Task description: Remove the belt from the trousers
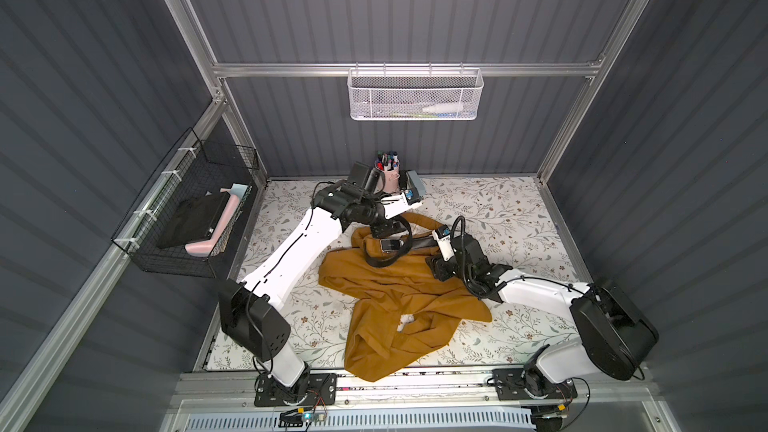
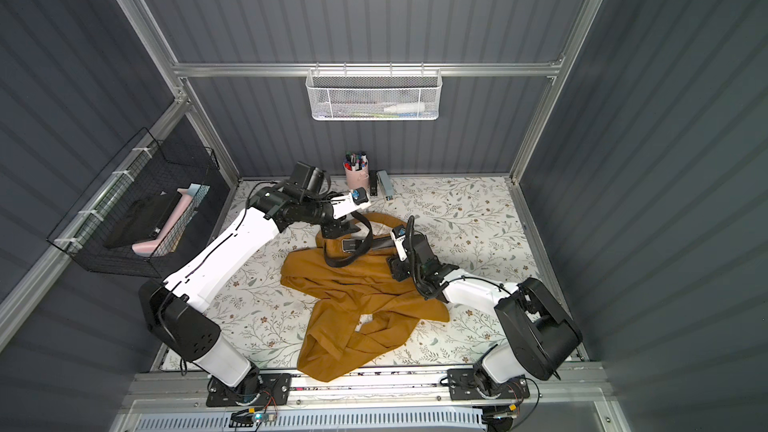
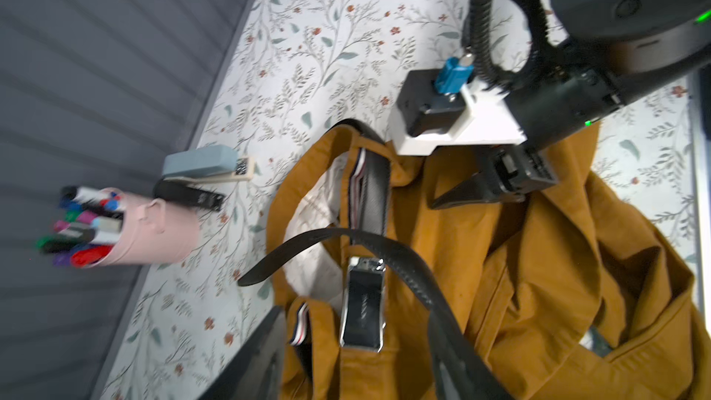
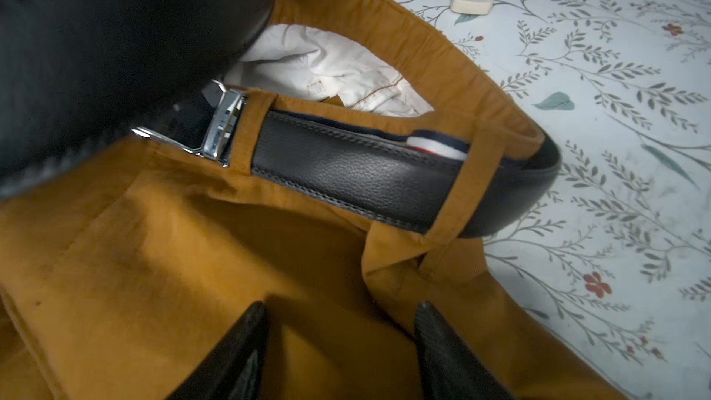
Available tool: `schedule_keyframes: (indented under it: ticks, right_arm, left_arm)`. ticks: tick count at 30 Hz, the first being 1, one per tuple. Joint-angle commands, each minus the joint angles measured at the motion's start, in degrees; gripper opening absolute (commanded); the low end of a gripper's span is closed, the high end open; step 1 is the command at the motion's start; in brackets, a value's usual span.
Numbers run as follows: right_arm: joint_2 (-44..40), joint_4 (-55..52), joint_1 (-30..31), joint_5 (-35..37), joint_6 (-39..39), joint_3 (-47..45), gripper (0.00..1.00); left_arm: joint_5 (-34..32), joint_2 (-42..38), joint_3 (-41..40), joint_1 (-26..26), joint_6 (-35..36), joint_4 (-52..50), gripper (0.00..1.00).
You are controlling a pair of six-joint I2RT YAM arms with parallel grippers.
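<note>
belt (image 4: 346, 175) limp, grippy, buckle (image 3: 363, 302) undone, threaded through trousers (image 1: 395, 284) loops near tabletop's far edge | my left gripper (image 3: 358, 325) half-open about free strap, probably not pinching | right gripper (image 4: 340, 307) open over cloth | grasp strap beside buckle

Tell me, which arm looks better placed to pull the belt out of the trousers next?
Left, probably: the belt arches loose beside the left gripper, while the right gripper sits, jaws apart, over the trousers, better suited to pinning them.
</note>
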Motion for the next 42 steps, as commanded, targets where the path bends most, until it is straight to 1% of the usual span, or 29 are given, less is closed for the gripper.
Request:
schedule_keyframes:
  ticks: [1,4,6,9,10,11,15,16,18,21,22,24,25,26,28,31,33,36,40,42]
  right_arm:
    - [-2.2,3.6,-0.8,-1.2,2.7,-2.6,0.64]
    - [-2.2,3.3,-0.9,-1.4,3.4,-3.0,0.64]
    - [-2.0,3.2,-1.0,-1.3,4.0,-3.4,0.64]
    - [-1.7,3.8,-1.0,-1.4,4.8,-4.3,0.64]
    - [-1.6,3.9,-1.0,-1.5,4.9,-4.4,0.64]
    - [-1.5,3.8,-1.0,-1.5,5.0,-4.7,0.63]
    - [-1.3,4.0,-1.0,0.1,5.1,-5.7,0.63]
    - [-1.1,4.1,-1.1,0.3,5.1,-5.8,0.63]
    - [-0.9,3.8,-1.1,0.4,4.9,-5.7,0.63]
    - [-0.7,3.7,-1.1,0.4,4.6,-5.6,0.63]
    - [-0.6,3.7,-1.1,0.5,4.6,-5.6,0.63]
    - [-0.5,3.6,-1.1,0.3,4.7,-5.6,0.63]
    - [-0.4,3.7,-1.2,0.2,4.9,-5.6,0.63]
    - [-0.4,3.6,-1.3,-0.1,5.2,-5.4,0.63]
    - [-0.1,3.8,-1.2,-0.9,5.1,-5.2,0.63]
    - [0.4,3.3,-1.3,-0.6,4.9,-4.5,0.63]
    - [0.3,3.3,-1.2,-0.4,4.9,-4.4,0.63]
    - [0.2,3.7,-1.2,-0.3,5.2,-4.8,0.63]
    - [-0.1,3.5,-1.2,-1.3,5.3,-5.0,0.63]
    - [-0.5,3.4,-1.2,-1.6,5.2,-5.2,0.63]
  left_arm:
    - [0.9,5.9,0.7,-0.7,-0.8,-3.1,0.49]
    - [0.6,9.4,2.7,-2.7,-1.4,-3.3,0.43]
    - [-0.7,11.5,3.5,-4.1,-1.6,-3.2,0.43]
    - [-8.6,15.5,4.6,-4.3,-4.0,-2.2,0.43]
    - [-10.5,16.1,4.9,-4.3,-5.9,-2.3,0.43]
    - [-12.5,15.9,4.9,-4.2,-7.2,-1.8,0.43]
    - [-14.9,13.2,2.9,-3.5,-7.3,1.2,0.43]
    - [-15.4,12.9,3.0,-3.1,-7.3,1.1,0.45]
    - [-15.4,12.2,2.1,-2.1,-7.3,1.3,0.52]
    - [-14.8,10.3,-0.6,0.0,-9.1,3.2,0.57]
    - [-14.7,9.7,-1.4,0.8,-10.0,3.5,0.57]
    - [-13.7,8.8,-2.1,2.0,-11.0,3.3,0.51]
    - [-12.6,8.6,-2.6,2.2,-9.9,2.8,0.46]
    - [-12.4,8.6,-3.3,2.1,-6.0,2.2,0.45]
    - [-13.1,9.6,-4.0,1.1,0.3,-0.8,0.44]
    - [-15.7,11.9,-4.3,-0.4,3.8,-3.6,0.45]
    - [-18.0,12.9,-4.6,-1.0,4.5,-3.3,0.46]
    - [-19.2,14.1,-5.1,-1.3,5.5,-2.4,0.55]
    - [-21.9,17.3,-4.5,-1.7,5.9,-0.6,0.62]
    - [-23.3,19.0,-4.5,-1.7,5.8,1.3,0.63]
